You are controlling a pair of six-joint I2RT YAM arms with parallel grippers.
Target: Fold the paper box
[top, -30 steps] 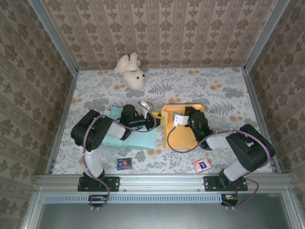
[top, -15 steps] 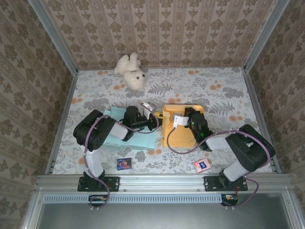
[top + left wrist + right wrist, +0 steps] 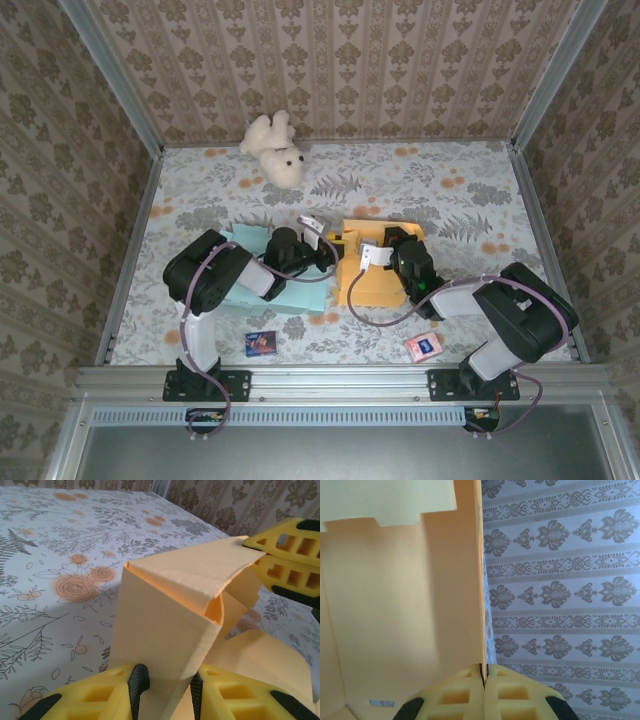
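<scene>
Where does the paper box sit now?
Top view: the orange paper box sits mid-table, right of the teal sheet, nearer than the white teddy bear.

Three beige damask-patterned wallpaper walls [image 3: 350,60] enclose a white tabletop printed with grey ferns and orange flowers [image 3: 450,200]. Two silver aluminium posts [image 3: 109,70] stand at the tabletop's far corners; a silver metal rail [image 3: 340,378] runs along its near edge. Even light falls across it.

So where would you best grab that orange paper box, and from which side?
By a thin upright wall, pinched across its edge, not around the body. The paper box is flimsy sheet with raised panels, so narrow jaws fit over one from its free edge. The right gripper clamps one wall edge-on; the left gripper is closing on a folded corner from the opposite side.
</scene>
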